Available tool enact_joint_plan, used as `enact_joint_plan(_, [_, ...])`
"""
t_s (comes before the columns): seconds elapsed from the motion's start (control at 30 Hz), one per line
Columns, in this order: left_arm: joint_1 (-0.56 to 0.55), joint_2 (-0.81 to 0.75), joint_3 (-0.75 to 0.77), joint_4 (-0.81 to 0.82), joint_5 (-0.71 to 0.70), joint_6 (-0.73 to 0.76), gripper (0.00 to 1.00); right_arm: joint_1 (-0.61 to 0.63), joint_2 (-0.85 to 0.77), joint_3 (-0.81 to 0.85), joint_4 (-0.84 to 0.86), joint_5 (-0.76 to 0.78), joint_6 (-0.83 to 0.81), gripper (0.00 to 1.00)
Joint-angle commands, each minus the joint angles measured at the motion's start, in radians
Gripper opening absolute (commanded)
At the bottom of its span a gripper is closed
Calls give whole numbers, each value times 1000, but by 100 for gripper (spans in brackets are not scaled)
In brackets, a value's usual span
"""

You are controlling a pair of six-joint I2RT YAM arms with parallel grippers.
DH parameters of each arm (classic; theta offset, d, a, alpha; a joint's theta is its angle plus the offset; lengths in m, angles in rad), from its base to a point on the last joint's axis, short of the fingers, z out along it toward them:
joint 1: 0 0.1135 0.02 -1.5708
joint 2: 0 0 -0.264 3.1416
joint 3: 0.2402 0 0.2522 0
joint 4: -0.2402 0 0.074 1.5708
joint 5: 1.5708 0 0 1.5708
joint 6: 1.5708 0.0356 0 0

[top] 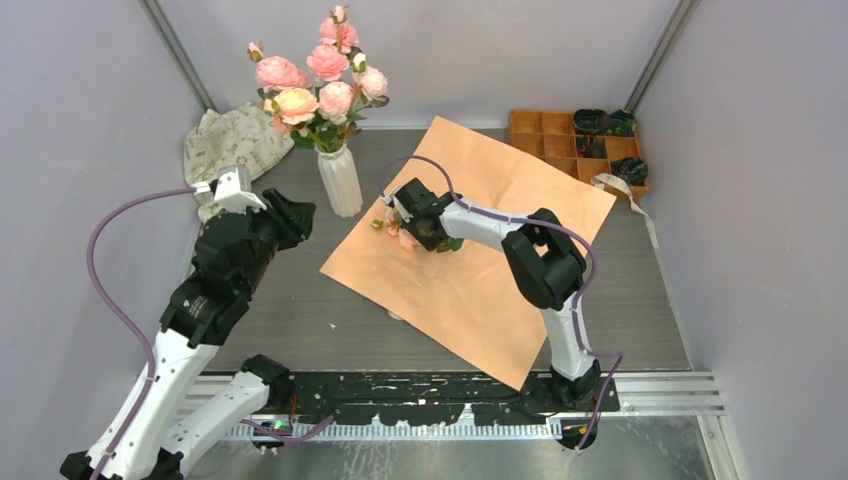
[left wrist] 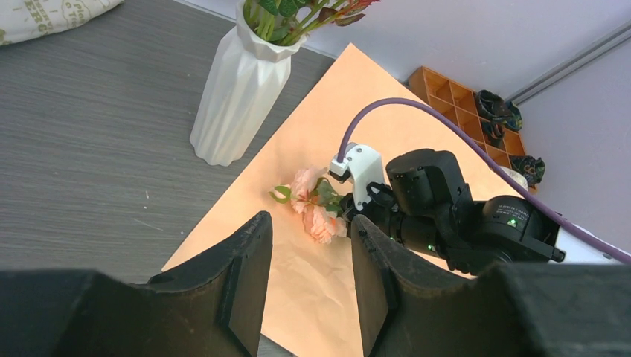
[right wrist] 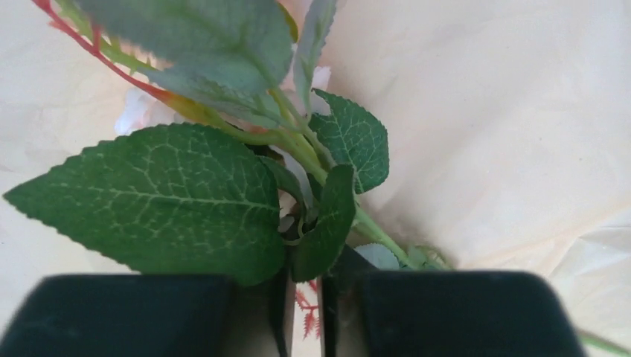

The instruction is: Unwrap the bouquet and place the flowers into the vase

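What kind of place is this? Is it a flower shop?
Probably not a shop, more likely a robot lab booth: plain grey walls close in a table, a left arm and a right arm are bolted at its near edge.

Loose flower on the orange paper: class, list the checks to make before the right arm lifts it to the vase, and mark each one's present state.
1. Grip: cannot tell; right gripper has its jaws nearly together among the leaves of the loose flower, stem hidden.
2. Stand: ok; vase upright.
3. Room: cannot tell; flowers crowd its mouth.
4. Path: ok; left gripper open, empty, left of the vase.
5. Wrapping: ok; orange paper lies flat and open.
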Motion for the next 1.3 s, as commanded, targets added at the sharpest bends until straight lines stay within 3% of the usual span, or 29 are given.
enact_joint_plan(0.0, [-3, -16, 14, 20, -7, -3, 44, -5, -18, 38, -23, 4, -5, 11])
enact_joint_plan(0.13, [-3, -20, 16, 18, -5, -5, 44, -3, -82, 33, -31, -7, 6, 2])
enact_joint_plan(0.4, [-3, -28, 15, 17, -4, -7, 44, -4, -247, 13, -32, -80, 37, 1])
enact_joint_plan(0.43, [-3, -28, 14, 17, -5, -8, 44, -4, -255, 13, -31, -82, 47, 3])
enact_joint_plan(0.5, [-3, -28, 13, 17, -5, -8, 44, -3, -252, 21, -35, -59, 54, 33])
enact_joint_plan(0.53, [-3, -28, 12, 17, -3, -8, 44, -4, -240, 28, -41, -40, 51, 42])
enact_joint_plan(0.57, [-3, -27, 11, 17, -2, -9, 44, -5, -223, 39, -49, -21, 45, 44])
enact_joint_plan(0.8, [-3, -40, 12, 10, -10, -9, 44, -5, -102, 121, -143, -37, 23, 48])
enact_joint_plan(1.27, [-3, -36, 4, 16, -11, -10, 44, -2, -104, 61, -126, -219, 83, 48])
